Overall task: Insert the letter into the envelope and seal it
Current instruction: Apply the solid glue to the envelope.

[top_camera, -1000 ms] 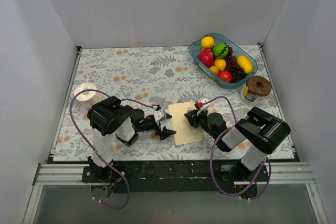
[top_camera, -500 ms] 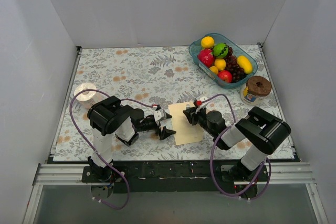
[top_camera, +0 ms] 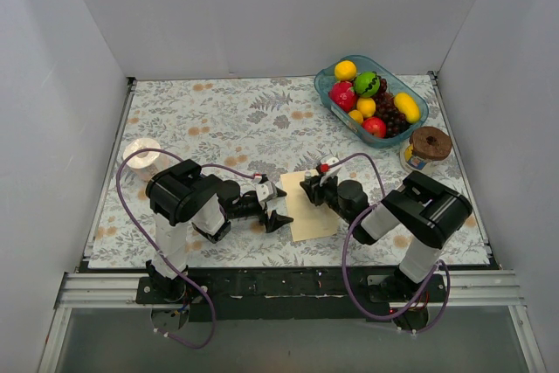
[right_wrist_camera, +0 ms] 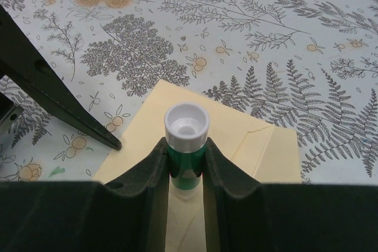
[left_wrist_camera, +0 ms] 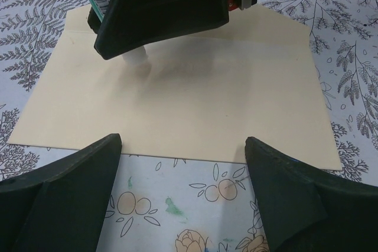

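The pale cream-yellow envelope (top_camera: 312, 217) lies flat on the flowered table between the two arms, its pointed flap folded out (right_wrist_camera: 260, 140). My right gripper (top_camera: 308, 188) (right_wrist_camera: 186, 159) is shut on a green glue stick with a white end (right_wrist_camera: 186, 127). In the left wrist view the stick's white tip (left_wrist_camera: 137, 57) rests on the envelope (left_wrist_camera: 195, 104). My left gripper (top_camera: 279, 212) (left_wrist_camera: 183, 163) stands open just off the envelope's left edge, nothing between its fingers. The letter is out of view.
A blue tub of fruit (top_camera: 417, 120) stands at the back right, with a brown-lidded jar (top_camera: 426, 147) in front of it. A white roll (top_camera: 142, 154) sits at the left edge. One left finger (right_wrist_camera: 53, 92) reaches near the envelope's corner.
My right gripper has slid the glue stick a little to the left and farther back over the envelope. The left arm has stayed where it was.
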Controlling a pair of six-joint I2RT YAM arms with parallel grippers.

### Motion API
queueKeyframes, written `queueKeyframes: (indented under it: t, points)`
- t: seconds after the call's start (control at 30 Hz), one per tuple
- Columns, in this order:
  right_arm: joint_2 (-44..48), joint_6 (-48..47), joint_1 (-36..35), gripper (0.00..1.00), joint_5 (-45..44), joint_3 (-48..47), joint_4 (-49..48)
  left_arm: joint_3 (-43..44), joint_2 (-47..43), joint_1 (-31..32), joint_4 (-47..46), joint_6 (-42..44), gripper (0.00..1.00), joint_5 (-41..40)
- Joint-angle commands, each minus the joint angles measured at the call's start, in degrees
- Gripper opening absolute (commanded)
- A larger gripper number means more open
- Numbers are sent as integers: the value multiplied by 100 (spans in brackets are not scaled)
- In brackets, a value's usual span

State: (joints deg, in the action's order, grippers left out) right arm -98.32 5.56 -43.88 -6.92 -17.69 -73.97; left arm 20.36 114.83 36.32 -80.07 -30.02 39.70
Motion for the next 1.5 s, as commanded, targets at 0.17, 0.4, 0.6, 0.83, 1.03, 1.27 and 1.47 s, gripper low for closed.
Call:
queueKeyframes:
  t: [0.17, 0.4, 0.6, 0.83, 1.03, 1.27, 1.47]
  points:
    - [-336, 59, 2, 1, 24, 20, -1787, -146, 303, -63, -184, -206, 84, -86]
    - [-433, 287, -24, 1, -37, 283, -2015, -94, 304, -72, -123, -285, 82, -86]
    - [-530, 305, -130, 1, -222, 486, -2182, 47, 304, -98, 176, -364, 80, -15]
    - [-635, 261, -156, 1, -319, 539, -2323, 12, 286, -98, 194, -189, 79, 116]
    - [-644, 191, -156, 1, -337, 504, -2314, 64, 251, -81, 386, 13, 79, 248]
    - [-636, 191, -156, 1, -336, 521, -2306, 355, 242, -19, 1151, 110, 79, 416]
    - [-635, 191, -156, 1, -336, 530, -2297, 521, 347, -19, 1414, -74, 79, 424]
